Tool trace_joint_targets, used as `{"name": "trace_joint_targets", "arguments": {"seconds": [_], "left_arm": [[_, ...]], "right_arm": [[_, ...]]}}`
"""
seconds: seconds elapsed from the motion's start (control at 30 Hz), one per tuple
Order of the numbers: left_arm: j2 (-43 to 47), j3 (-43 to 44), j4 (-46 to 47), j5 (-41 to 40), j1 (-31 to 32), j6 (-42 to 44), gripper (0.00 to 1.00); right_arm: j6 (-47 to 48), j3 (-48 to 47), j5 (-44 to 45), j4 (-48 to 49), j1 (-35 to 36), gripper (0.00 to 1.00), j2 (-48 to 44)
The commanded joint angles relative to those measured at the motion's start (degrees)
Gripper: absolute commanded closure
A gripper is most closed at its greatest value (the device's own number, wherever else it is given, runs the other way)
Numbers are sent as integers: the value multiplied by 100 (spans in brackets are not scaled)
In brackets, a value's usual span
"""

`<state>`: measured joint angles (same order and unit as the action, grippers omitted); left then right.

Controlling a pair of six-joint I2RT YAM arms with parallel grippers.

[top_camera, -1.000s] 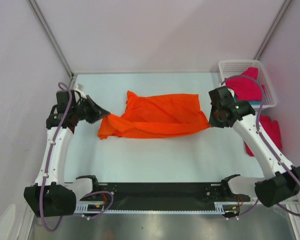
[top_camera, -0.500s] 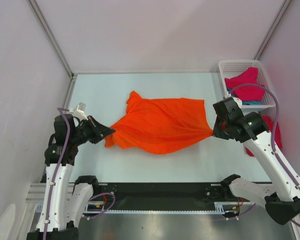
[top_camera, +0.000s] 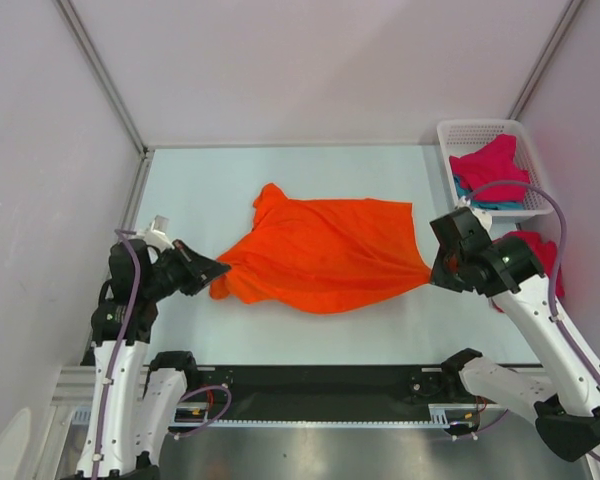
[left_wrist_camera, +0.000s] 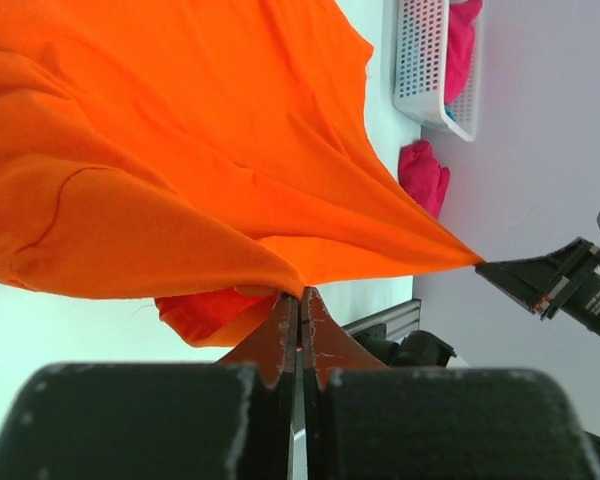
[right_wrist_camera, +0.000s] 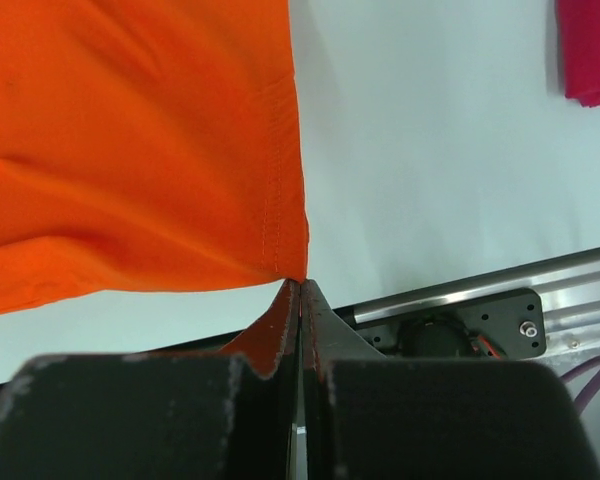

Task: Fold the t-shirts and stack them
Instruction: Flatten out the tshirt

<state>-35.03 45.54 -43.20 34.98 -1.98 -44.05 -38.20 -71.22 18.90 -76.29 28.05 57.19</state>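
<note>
Spanning both grippers: orange shirt [top_camera: 320,255], stretched between them, bulk lying beyond the tips. Left gripper [left_wrist_camera: 299,300]: jaws pressed together on a bunched fold. Right gripper [right_wrist_camera: 299,287]: nipping only the hem corner at its tips. Risk: more pull may slip that thin bite free.

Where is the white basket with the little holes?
In the top view the white plastic mesh basket sits at the far right corner of the table, past the right gripper, with a magenta-red cloth shirt inside.
</note>
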Motion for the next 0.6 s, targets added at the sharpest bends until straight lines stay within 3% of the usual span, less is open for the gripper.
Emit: {"name": "trace_joint_targets", "arguments": {"seconds": [0.0, 0.1, 0.27, 0.37, 0.57], "left_arm": [[-187, -230, 671, -122, 4, -359, 100], [-810, -247, 1162, -176, -22, -165, 100], [-2586, -142, 2051, -115, -83, -7, 99], [-3623, 16, 2412, -1, -136, 28, 99], [-4697, 306, 2712, 70, -329, 107, 99]], "right_arm": [[-171, 143, 166, 17, 7, 100, -85], [101, 301, 98, 596, -273, 100, 204], [672, 478, -456, 1748, -1143, 99, 1186], [796, 478, -518, 2205, -1293, 99, 1627], [875, 135, -387, 2549, -1469, 99, 2691]]}}
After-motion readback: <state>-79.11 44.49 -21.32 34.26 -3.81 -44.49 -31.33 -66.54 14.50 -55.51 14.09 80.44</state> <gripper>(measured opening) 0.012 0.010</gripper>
